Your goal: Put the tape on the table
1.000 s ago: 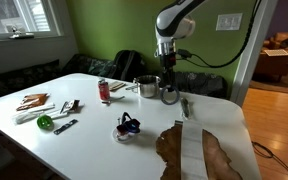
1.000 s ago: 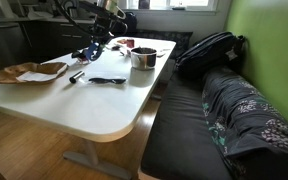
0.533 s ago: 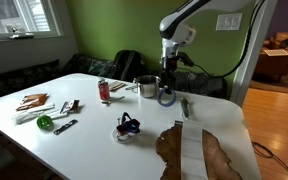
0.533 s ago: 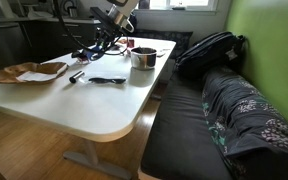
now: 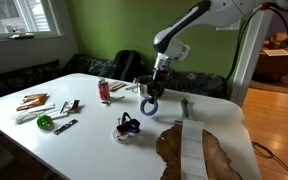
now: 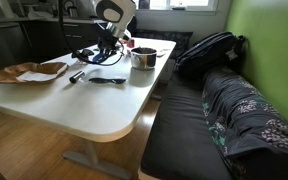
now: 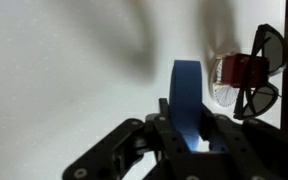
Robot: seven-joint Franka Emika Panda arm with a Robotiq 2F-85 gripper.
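Observation:
The tape is a blue roll standing on edge between my gripper's black fingers, which are shut on it. In an exterior view the roll hangs below the gripper, a little above the white table, in front of a steel pot. In an exterior view the gripper hovers over the far part of the table; the tape is small but visible there.
A dark glasses-like object with a red part lies close by. A red can, hand tools and a brown paper bag are on the table. The pot stands on it too, and a bench with a backpack stands beside it.
The arm has swung away from the pot toward the middle of the table, carrying the blue tape with it and tilting lower.

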